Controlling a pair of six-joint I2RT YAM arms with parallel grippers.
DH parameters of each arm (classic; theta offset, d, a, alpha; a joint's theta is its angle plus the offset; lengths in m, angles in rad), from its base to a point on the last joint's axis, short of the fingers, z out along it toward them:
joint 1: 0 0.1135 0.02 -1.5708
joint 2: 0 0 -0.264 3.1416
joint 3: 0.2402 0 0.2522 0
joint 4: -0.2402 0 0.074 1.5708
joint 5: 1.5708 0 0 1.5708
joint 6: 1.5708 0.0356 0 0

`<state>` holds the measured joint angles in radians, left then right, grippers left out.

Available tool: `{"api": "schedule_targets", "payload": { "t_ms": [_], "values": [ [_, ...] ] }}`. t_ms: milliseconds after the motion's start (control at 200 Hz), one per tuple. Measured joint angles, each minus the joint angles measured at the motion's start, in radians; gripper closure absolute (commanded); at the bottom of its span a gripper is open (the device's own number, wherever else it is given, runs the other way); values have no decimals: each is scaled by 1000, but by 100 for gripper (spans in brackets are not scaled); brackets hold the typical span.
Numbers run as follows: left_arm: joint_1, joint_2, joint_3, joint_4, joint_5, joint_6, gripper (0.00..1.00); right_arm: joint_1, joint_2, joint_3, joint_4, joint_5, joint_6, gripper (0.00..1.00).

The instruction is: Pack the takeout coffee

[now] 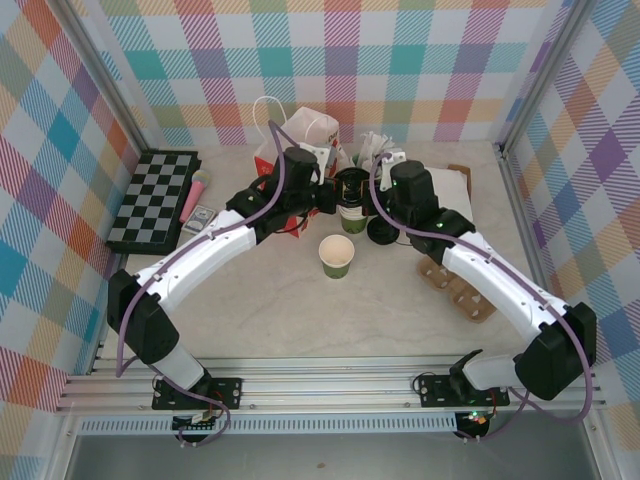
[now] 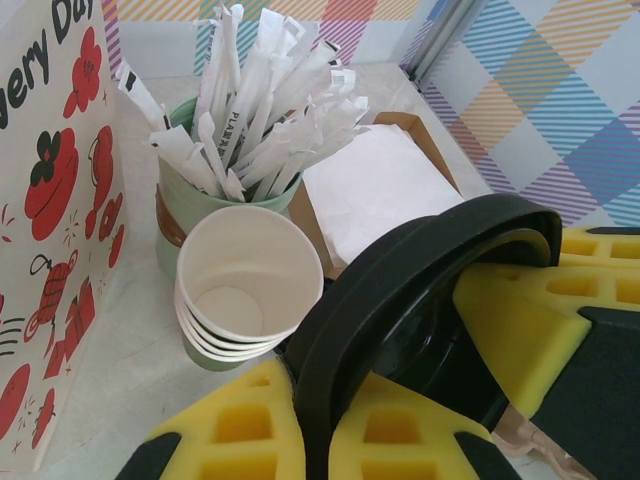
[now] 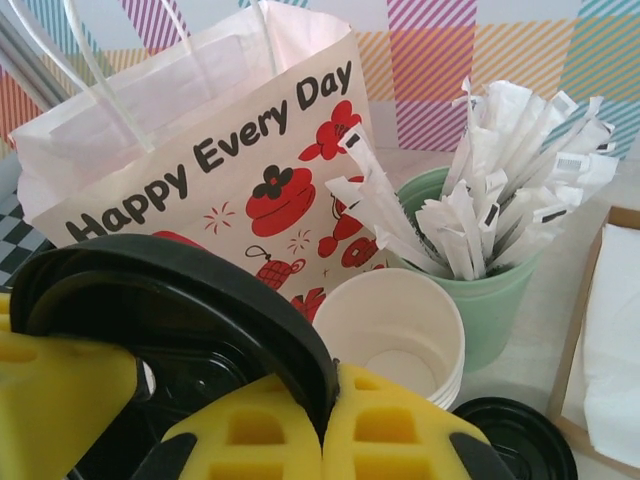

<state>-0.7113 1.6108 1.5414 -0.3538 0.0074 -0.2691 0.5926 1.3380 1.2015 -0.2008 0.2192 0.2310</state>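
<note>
Yellow fingers (image 2: 235, 435) from 2 arms pinch 1 black lid (image 2: 430, 250); the cup stands uncapped.
Your left gripper (image 2: 315, 415) and right gripper (image 3: 325, 420) each clamp an opposite edge of that tilted lid, just to the right of the paper bag (image 3: 200, 150). The green cup (image 1: 337, 257) stands upright and open on the table (image 1: 290, 330), apart from both pincers, toward the arm bases and roughly midway, so neither arm is clearly nearer; you would likely bring the lid back and level over its vertical axis. Count: 1 green cup, 1 held lid, 1 spare lid (image 3: 515, 440) lying flat, 1 bag, 1 stack of cream cups (image 2: 250, 280), 1 cup of wrapped cutlery (image 2: 190, 200).
</note>
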Motion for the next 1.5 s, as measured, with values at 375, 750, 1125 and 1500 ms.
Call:
{"api": "schedule_targets", "payload": {
  "t_ms": [375,750,1125,1500],
  "values": [
    [37,-193,-187,92,132,24,16,-2,-55,-47,127,-34,-483,100],
    [274,-410,-299,117,224,-121,0,-4,-55,-154,473,-258,-1223,100],
    [375,-389,-204,-15,486,-195,0,-4,-43,-199,835,-595,-1789,100],
    [426,-404,-116,-161,719,10,2,-3,-63,-326,968,-901,-2065,100]
  ]
}}
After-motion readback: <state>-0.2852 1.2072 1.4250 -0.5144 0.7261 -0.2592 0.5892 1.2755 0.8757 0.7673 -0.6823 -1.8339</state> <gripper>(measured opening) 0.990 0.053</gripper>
